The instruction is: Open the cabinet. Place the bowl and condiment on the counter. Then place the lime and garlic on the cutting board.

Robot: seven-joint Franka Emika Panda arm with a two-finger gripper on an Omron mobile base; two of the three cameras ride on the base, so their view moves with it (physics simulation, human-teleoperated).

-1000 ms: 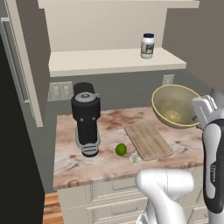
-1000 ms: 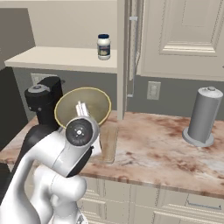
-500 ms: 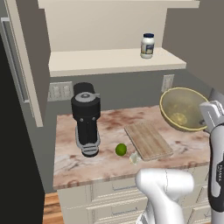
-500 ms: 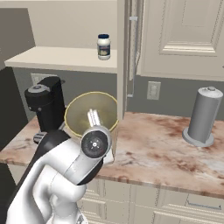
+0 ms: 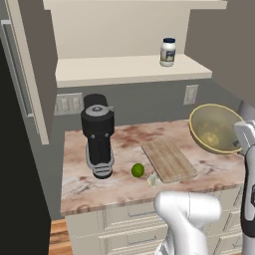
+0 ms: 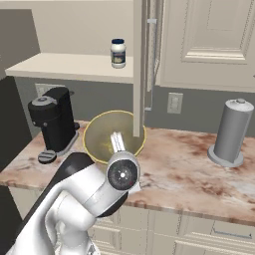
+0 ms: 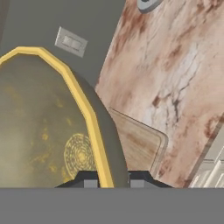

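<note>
Since the cabinet (image 6: 209,40) door stands open, the worktop (image 5: 124,144) awaits its load: the claw (image 7: 107,178) is clamped on the bowl (image 5: 215,128) rim, carrying it tilted above the slab, while the condiment (image 5: 168,51) sits shelved

Lime (image 5: 138,170) and garlic (image 5: 152,180) lie on the counter (image 5: 79,187) — left of the cutting board (image 5: 168,160).

Kitchen: marble counter (image 5: 199,137), coffee machine (image 5: 98,134), cream cabinet (image 6: 209,42) (rendered).
</note>
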